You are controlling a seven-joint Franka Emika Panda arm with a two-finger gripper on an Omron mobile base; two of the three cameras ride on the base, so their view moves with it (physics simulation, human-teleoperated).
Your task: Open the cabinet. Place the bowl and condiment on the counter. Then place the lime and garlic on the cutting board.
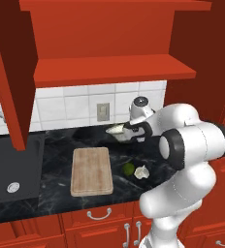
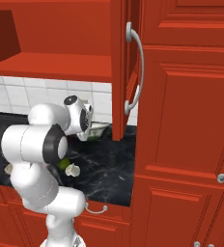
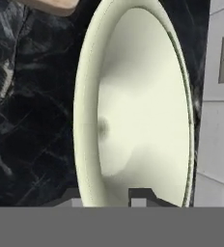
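at the back of the counter (image 1: pixel 56 193), near the tiled wall, the bowl (image 1: pixel 116 130) sits low at the gripper (image 1: pixel 129 135), and from the left base camera only its pale rim pokes out to the left of the hand; the hand camera instead looks straight into the bowl's (image 3: pixel 143 111) cream inside, with one dark fingertip (image 3: pixel 142 195) rising inside the rim and another lying outside it, so the jaws straddle the rim with a slight gap, though whether they press it or have let go cannot be told; the right base camera catches just a sliver of the bowl (image 2: pixel 100 128) beside the white hand, its foot hidden; the left base camera also shows the cutting board (image 1: pixel 90 170) lying bare on the black marble in front of the bowl, with the lime (image 1: pixel 128 168) and the garlic (image 1: pixel 142 172) touching each other just right of the board, off it; from the right base camera the garlic (image 2: pixel 72 170) and a bit of the lime (image 2: pixel 63 164) peek from behind the arm's elbow, and a small dark condiment bottle (image 2: pixel 112 158) stands upright on the counter near the open cabinet (image 2: pixel 65 65) door, whose silver handle (image 2: pixel 135 67) is close to the lens; the red shelf (image 1: pixel 114 69) is seen from above in the left base camera, next to a dark sink (image 1: pixel 10 169)
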